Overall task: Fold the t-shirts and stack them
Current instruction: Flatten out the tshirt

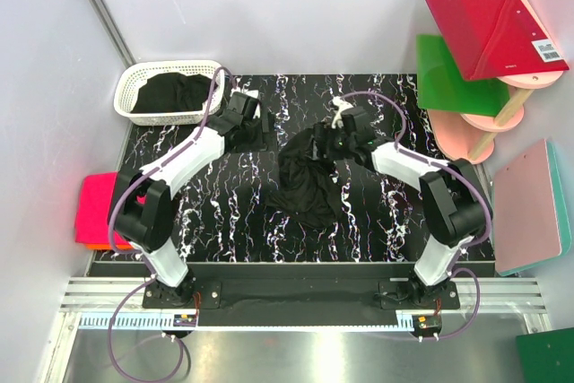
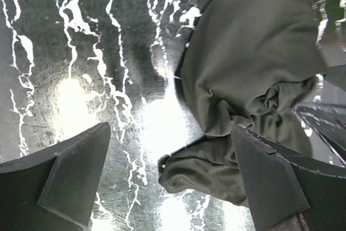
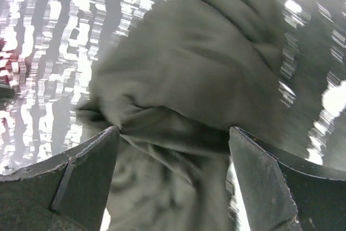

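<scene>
Top external view: a crumpled black soft-cloth t-shirt (image 1: 309, 181) is heaped at the centre of the black white-veined table (image 1: 224, 213), not yet spread for folding. The right gripper (image 1: 337, 143) is set at the heap's 1 o'clock edge, jaws spread wide around a fold, probably so that an edge can be pinched and drawn out. The left gripper (image 1: 260, 130) is held at 10 o'clock, jaws wide and empty, just beside the cloth.

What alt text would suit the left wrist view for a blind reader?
A crumpled dark t-shirt lies on the black, white-veined table. The left claw stands open above the cloth's edge, gripping nothing.
</scene>
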Controlling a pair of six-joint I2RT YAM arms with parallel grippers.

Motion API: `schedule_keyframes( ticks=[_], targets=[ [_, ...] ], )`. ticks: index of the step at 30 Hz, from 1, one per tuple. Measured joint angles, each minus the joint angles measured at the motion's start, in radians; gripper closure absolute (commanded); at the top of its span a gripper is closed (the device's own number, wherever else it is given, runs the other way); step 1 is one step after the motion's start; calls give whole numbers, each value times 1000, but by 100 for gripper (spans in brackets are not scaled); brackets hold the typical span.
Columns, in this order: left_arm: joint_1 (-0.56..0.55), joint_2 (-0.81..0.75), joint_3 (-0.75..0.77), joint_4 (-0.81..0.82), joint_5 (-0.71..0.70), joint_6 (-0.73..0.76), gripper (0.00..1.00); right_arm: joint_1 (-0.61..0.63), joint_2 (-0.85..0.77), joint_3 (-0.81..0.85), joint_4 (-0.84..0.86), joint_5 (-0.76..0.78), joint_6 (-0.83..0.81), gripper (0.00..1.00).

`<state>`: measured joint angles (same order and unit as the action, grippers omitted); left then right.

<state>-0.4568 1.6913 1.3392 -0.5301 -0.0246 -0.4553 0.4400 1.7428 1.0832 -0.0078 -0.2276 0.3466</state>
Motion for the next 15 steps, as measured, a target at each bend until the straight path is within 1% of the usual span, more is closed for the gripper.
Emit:
schedule_keyframes(
  ticks=[2, 4, 5, 7, 8, 9, 11, 15],
  targets=[
    [1, 9, -10, -7, -3, 1, 1, 26, 19, 36, 7, -6, -4, 15],
    [2, 26, -21, -10, -5, 3, 1, 46, 53, 77, 3, -13, -8, 22],
    [3, 34, -25, -14, -6, 3, 1, 51, 71, 95, 0, -15, -11, 35],
    [5, 46, -36, -18, -6, 6, 1, 60, 124, 149, -32, -24, -17, 58],
    [6, 48, -43, -21, -7, 7, 1, 63, 153, 175, -46, -27, -22, 88],
    [7, 48, -52, -23, -8, 8, 2, 65, 175, 190, -56, -29, -26, 99],
    [10, 48, -60, -26, -10, 12, 3, 66, 199, 200, -85, -29, -32, 100],
    [13, 47, -86, -22, -8, 15, 2, 69, 187, 200, -119, -7, -33, 100]
  ],
)
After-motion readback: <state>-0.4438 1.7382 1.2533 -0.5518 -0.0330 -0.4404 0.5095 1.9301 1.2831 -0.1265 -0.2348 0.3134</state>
